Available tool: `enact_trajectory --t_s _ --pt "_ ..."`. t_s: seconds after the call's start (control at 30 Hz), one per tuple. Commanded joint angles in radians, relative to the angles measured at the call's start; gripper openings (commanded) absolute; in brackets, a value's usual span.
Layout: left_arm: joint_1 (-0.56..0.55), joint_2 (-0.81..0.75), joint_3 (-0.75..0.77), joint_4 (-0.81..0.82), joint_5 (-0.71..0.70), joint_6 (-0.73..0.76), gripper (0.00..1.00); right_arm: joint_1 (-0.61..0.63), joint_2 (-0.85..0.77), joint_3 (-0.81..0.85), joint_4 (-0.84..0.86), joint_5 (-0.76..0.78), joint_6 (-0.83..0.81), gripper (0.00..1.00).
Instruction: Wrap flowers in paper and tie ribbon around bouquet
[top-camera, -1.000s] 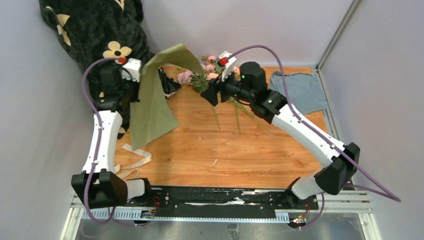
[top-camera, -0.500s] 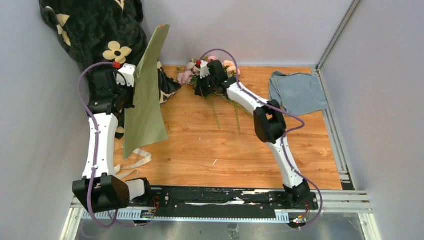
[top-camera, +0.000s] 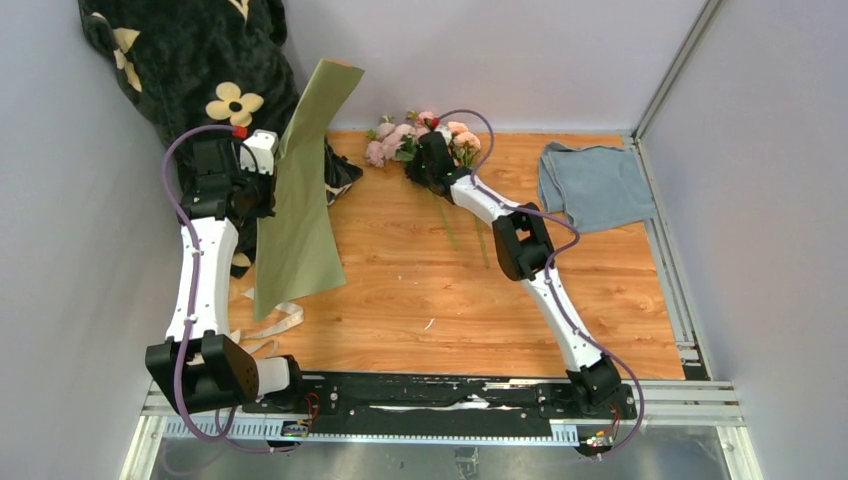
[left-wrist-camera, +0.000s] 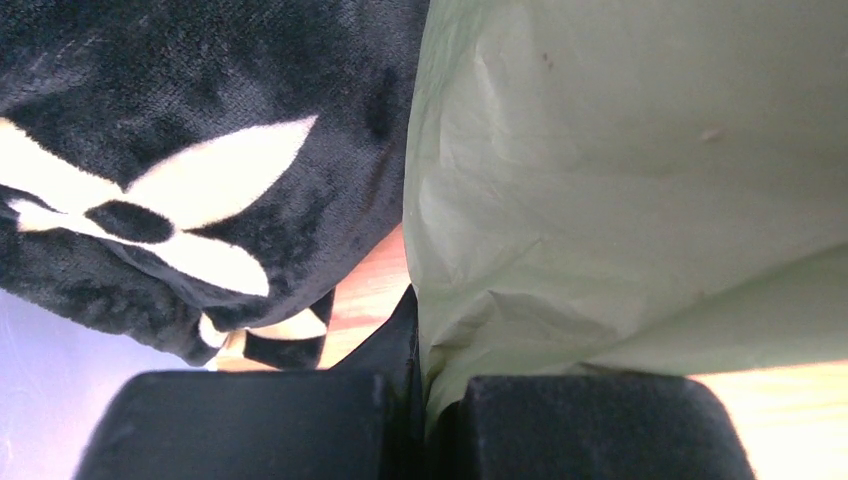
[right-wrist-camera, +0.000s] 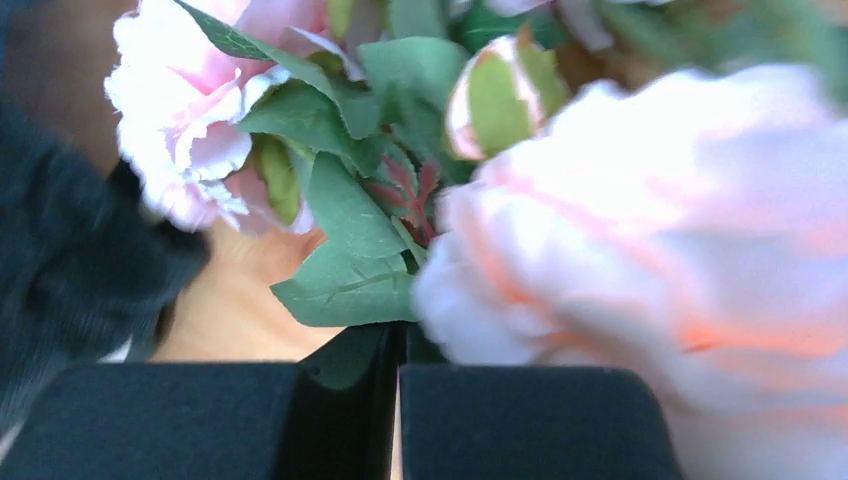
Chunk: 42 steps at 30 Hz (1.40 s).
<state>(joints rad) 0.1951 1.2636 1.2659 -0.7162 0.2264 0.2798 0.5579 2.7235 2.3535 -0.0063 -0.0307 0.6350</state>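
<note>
The sage-green paper hangs upright over the table's left side, its top corner against the back wall. My left gripper is shut on the sheet's edge. In the left wrist view the crumpled paper comes out from between the closed fingers of the left gripper. The pink flowers lie at the back middle, with thin stems trailing forward. My right gripper reaches into the bunch, shut among leaves and blooms in the right wrist view. The cream ribbon lies loose at the front left.
A black plush blanket with cream flower prints is piled in the back left corner, right behind the paper. A folded blue-grey cloth lies at the back right. Grey walls close in the wooden table on three sides.
My right arm has stretched toward the back and its gripper has closed on the flowers. The paper's drooping top has straightened upright in the left gripper's hold.
</note>
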Motion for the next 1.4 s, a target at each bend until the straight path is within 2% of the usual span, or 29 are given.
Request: enact_trajectory --t_s 0.0,0.1,0.2,0.33,0.43,0.5,0.57,0.67,0.73,0.8,0.87,0.9,0.93,0.97,1.07,1.17,1.27,1.37 --pt "0.008 0.008 0.037 -0.024 0.037 0.0 0.0 -0.105 -0.04 -0.04 -0.084 0.279 0.139 0.0" --pt "0.008 0.019 0.039 -0.026 0.037 0.005 0.0 -0.181 -0.152 -0.191 -0.065 0.398 0.146 0.0" --pt "0.006 0.031 0.045 -0.04 0.086 0.001 0.0 -0.267 -0.236 -0.301 -0.047 0.414 0.128 0.0" --pt "-0.029 0.037 0.056 -0.07 0.216 -0.008 0.0 -0.358 -0.335 -0.449 -0.01 0.367 0.097 0.0" --pt "-0.142 0.029 0.084 -0.106 0.217 0.01 0.0 -0.398 -0.402 -0.545 0.113 0.254 -0.012 0.0" --pt "-0.238 0.023 0.128 -0.147 0.232 0.009 0.0 -0.414 -0.452 -0.582 0.134 0.16 -0.07 0.0" --pt "-0.318 0.023 0.196 -0.203 0.284 0.01 0.0 -0.431 -0.522 -0.627 0.136 0.067 -0.107 0.08" --pt "-0.421 0.019 0.285 -0.259 0.38 -0.001 0.0 -0.443 -0.661 -0.715 0.144 -0.051 -0.203 0.4" --pt "-0.486 0.026 0.334 -0.283 0.41 -0.017 0.0 -0.444 -0.76 -0.77 0.124 -0.095 -0.266 0.51" --pt "-0.551 0.036 0.37 -0.291 0.433 -0.04 0.0 -0.446 -0.872 -0.815 0.055 -0.157 -0.3 0.58" --pt "-0.588 0.049 0.382 -0.291 0.478 -0.048 0.0 -0.452 -0.952 -0.844 -0.04 -0.239 -0.331 0.59" --pt "-0.594 0.056 0.385 -0.292 0.52 -0.048 0.0 -0.457 -0.987 -0.864 -0.079 -0.283 -0.34 0.67" --pt "-0.594 0.063 0.383 -0.289 0.553 -0.049 0.0 -0.459 -1.028 -0.896 -0.108 -0.316 -0.346 0.69" --pt "-0.595 0.073 0.381 -0.289 0.567 -0.049 0.0 -0.464 -1.07 -0.935 -0.126 -0.341 -0.353 0.75" --pt "-0.591 0.146 0.346 -0.265 0.532 -0.052 0.0 -0.48 -1.184 -1.052 -0.19 -0.328 -0.353 0.79" --pt "-0.572 0.264 0.25 -0.136 0.488 -0.149 0.0 -0.484 -1.28 -1.166 -0.234 -0.31 -0.329 0.8" --pt "-0.546 0.441 0.209 -0.022 0.455 -0.205 0.0 -0.483 -1.345 -1.28 -0.227 -0.392 -0.303 0.81" --pt "-0.513 0.643 0.253 0.045 0.416 -0.257 0.0 -0.483 -1.387 -1.357 -0.27 -0.45 -0.306 0.81"
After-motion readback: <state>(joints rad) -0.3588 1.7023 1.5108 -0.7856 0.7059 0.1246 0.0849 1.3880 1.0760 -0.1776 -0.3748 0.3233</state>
